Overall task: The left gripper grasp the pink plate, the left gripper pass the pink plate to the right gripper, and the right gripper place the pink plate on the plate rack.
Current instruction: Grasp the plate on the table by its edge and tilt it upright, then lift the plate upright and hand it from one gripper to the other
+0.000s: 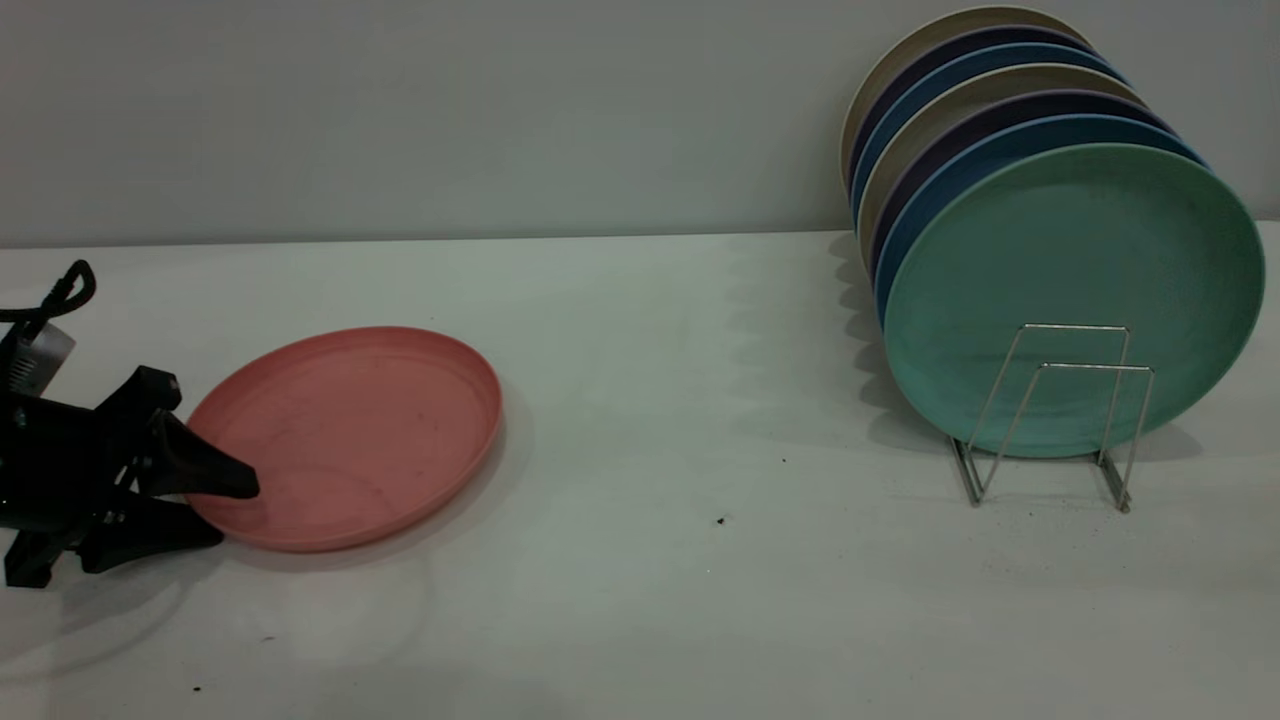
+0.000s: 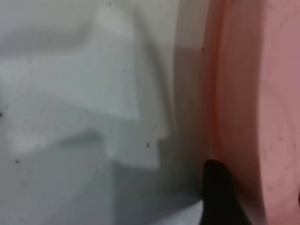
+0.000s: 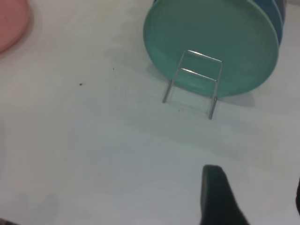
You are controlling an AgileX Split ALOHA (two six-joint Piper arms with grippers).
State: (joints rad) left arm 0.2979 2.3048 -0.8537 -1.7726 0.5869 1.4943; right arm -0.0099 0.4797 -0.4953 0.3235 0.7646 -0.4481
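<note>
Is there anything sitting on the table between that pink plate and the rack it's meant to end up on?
Nothing visible does. The table between the pink plate and the plate rack holds only a few dark specks. The rack's front loops stand free, before the mint-green plate. The left gripper already straddles the pink plate's near rim.

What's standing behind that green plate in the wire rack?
Behind the green plate stand six more plates, dark blue, purple and beige, upright in the rack. Only their upper left edges show; the green plate covers the rest, along with the wire dividers holding them.
</note>
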